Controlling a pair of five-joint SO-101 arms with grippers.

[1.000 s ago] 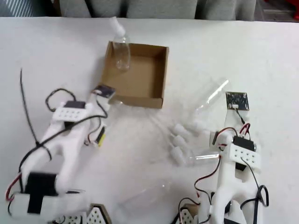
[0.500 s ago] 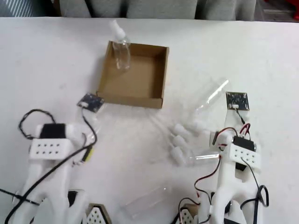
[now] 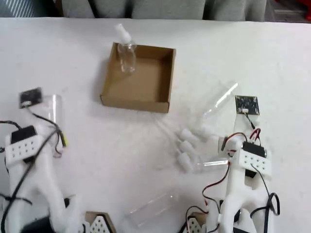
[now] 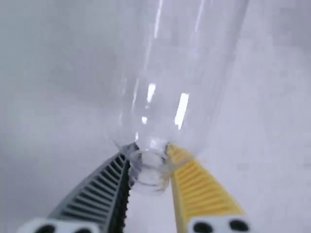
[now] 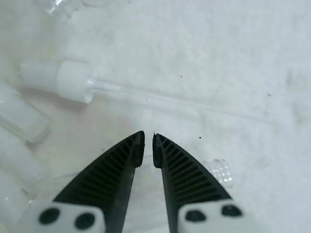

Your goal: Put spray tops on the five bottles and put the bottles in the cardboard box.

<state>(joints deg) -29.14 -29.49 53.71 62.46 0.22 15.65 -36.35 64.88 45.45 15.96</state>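
My left gripper (image 4: 148,166) is shut on the neck of a clear uncapped bottle (image 4: 180,73), held at the table's left side (image 3: 54,110), well away from the cardboard box (image 3: 160,99). A bottle with a spray top (image 3: 126,54) leans in the box's back left corner. Three white spray tops (image 3: 185,147) lie in a row to the left of my right arm (image 3: 249,159). One spray top with its long tube (image 5: 72,80) lies just ahead of my right gripper (image 5: 145,149), which is shut with nothing in it. A bottle neck (image 5: 221,171) lies beside its fingers.
Other clear uncapped bottles lie on the white table: one right of the box (image 3: 219,97), one by the right arm (image 3: 210,163), one near the front edge (image 3: 148,209). Chairs stand along the far edge.
My left arm has swung from the box's front left corner out to the table's left side, carrying the clear bottle. The right arm has not moved.
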